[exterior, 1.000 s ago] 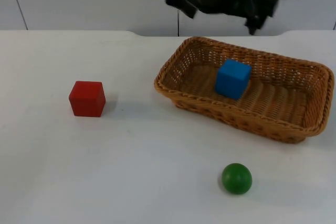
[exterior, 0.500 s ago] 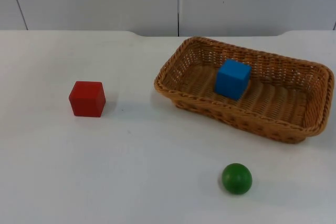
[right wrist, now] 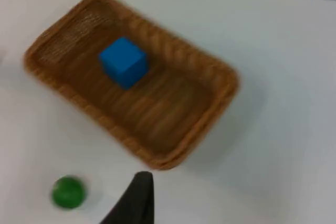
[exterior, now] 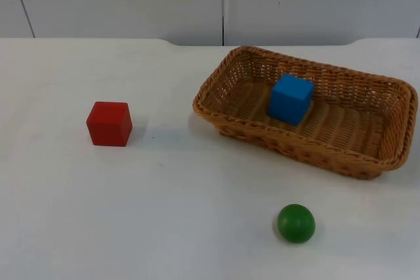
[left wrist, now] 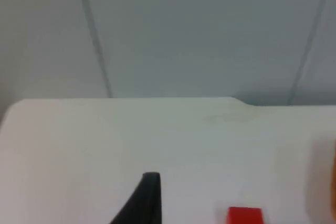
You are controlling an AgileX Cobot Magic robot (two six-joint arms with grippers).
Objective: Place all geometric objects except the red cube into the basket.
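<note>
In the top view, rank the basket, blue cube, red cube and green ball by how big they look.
1. Basket, by far the largest.
2. Blue cube and red cube look about alike; no ranking between them.
3. Green ball, slightly smaller, though it sits nearest the camera.

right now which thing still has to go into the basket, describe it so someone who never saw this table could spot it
Start at the wicker basket on the white table, which already holds a blue cube. In front of the basket's near rim, alone on the bare table top, lies the green ball. It is the only round object and the only green one; the red cube sits far off to the side.
</note>
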